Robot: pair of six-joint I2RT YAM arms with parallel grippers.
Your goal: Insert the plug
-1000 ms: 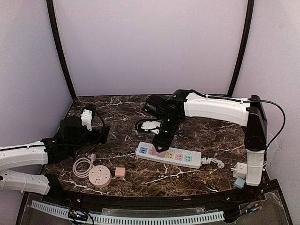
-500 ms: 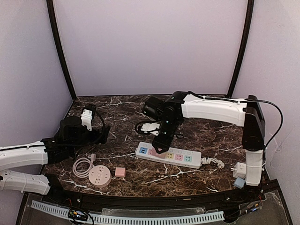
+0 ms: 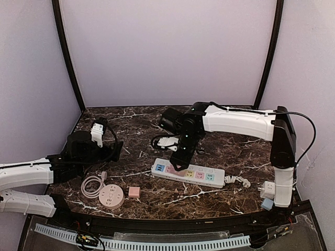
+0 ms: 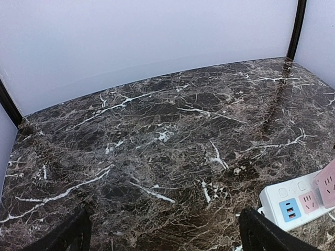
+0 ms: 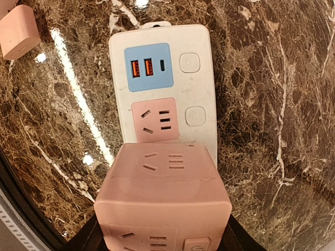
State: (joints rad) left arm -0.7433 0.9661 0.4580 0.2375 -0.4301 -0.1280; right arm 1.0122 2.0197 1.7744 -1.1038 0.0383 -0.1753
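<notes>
Holding pink cube adapter (image 5: 163, 198) just over the white power strip (image 5: 196, 78), right gripper (image 3: 180, 163) clamped on its sides. Prongs hidden; seating unconfirmed, so pressing home probably remains. Left gripper (image 4: 165, 238) spread wide, empty.

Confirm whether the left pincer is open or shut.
Open. The left pincer shows its fingers far apart at the wrist view's lower corners, with only bare marble table between them and nothing held.

Right gripper (image 3: 180, 163) points down, a pink plug (image 3: 180, 170) at its jaws, touching the strip (image 3: 201, 176) just below. Left gripper (image 3: 116, 148) lies well apart, a coiled cable (image 3: 91, 185) near its jaws.
</notes>
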